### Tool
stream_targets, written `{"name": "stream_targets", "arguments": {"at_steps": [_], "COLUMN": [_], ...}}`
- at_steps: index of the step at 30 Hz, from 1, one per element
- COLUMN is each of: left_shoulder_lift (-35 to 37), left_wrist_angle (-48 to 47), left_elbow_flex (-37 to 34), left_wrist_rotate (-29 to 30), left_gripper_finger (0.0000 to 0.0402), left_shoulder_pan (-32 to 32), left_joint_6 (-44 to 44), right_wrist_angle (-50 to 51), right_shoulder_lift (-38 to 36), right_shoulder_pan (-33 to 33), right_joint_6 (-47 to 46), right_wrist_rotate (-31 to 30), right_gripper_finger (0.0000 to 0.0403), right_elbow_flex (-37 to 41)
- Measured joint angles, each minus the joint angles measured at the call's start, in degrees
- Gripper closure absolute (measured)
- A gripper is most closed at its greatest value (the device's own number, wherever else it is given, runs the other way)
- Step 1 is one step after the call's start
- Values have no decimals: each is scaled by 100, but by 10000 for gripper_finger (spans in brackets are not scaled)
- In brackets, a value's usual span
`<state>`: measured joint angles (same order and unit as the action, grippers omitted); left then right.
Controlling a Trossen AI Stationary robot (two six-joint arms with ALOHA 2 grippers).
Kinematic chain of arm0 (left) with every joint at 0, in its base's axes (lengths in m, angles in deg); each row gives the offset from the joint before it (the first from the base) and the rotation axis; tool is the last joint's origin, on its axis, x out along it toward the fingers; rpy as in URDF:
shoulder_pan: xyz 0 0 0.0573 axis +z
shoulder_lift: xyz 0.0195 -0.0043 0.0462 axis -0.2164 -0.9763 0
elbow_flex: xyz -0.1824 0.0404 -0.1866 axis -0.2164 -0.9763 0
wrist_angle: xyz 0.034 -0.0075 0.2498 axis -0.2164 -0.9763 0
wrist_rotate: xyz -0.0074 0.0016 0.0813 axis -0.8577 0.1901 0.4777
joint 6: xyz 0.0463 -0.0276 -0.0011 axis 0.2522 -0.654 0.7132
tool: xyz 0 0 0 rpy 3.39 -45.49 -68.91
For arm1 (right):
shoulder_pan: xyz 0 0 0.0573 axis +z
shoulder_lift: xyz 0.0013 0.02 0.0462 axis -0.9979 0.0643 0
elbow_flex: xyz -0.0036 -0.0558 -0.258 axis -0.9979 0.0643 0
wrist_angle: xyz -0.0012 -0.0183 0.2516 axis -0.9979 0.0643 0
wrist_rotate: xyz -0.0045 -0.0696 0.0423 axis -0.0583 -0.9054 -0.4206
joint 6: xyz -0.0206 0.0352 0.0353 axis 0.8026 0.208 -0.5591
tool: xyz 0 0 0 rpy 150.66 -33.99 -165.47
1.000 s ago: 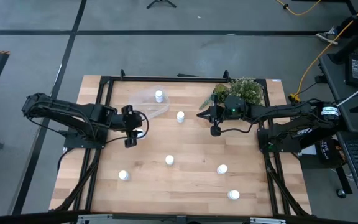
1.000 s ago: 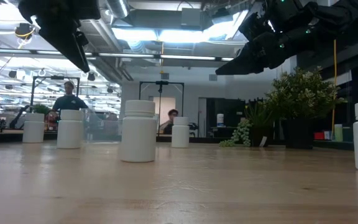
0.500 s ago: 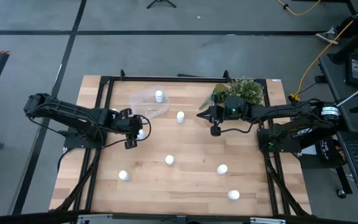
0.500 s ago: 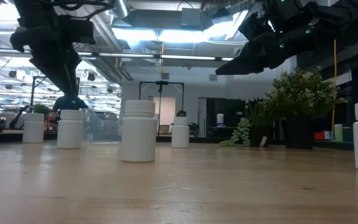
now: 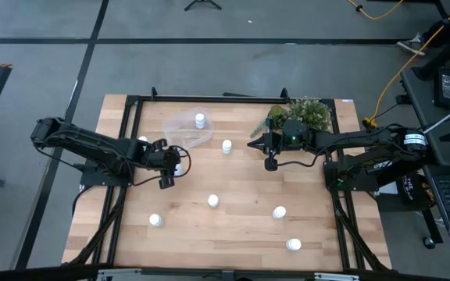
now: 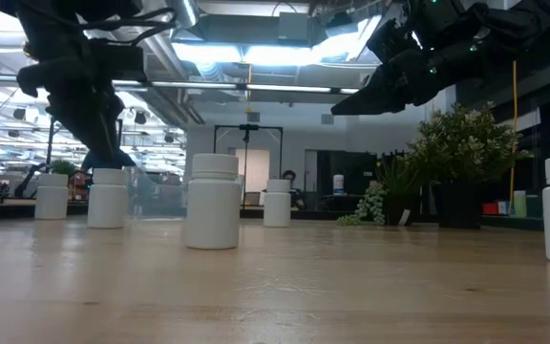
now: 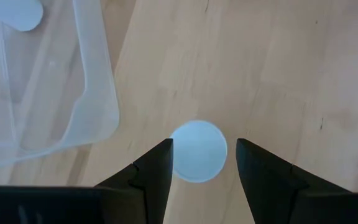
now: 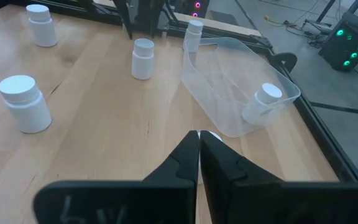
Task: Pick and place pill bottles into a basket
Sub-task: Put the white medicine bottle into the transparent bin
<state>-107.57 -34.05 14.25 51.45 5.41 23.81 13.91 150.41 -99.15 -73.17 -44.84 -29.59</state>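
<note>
Left pincer (image 7: 201, 163) straddles a pill bottle (image 7: 197, 151), body hidden.

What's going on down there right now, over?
Left gripper open, straddling a pill bottle beside the basket. Right gripper shut, waiting near the plant. One bottle in basket. Nothing blocking.

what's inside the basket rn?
One pill bottle sits inside the clear basket, toward its far end; the right wrist view shows it through the wall. The rest of the basket looks empty; nothing hidden, since it is see-through.
</note>
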Motion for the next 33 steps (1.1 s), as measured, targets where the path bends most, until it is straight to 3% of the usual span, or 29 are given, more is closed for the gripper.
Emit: {"name": "stream_targets", "arguments": {"at_steps": [13,33], "left_shoulder_lift": [-484,-511], "left_wrist_angle": [96,389], "left_elbow_flex": [20,7], "left_wrist_rotate": [206,94], "left_gripper_finger": [233,227], "left_shoulder_pan": [0,-15], "left_joint_6": [2,124], "right_wrist_angle": [0,0], "right_shoulder_lift": [0,0], "right_shoulder_pan": [-2,-1], "right_joint_6": [0,0], "right_wrist_rotate": [0,0], "right_gripper_finger": [384,384], "right_elbow_flex": [0,0]}}
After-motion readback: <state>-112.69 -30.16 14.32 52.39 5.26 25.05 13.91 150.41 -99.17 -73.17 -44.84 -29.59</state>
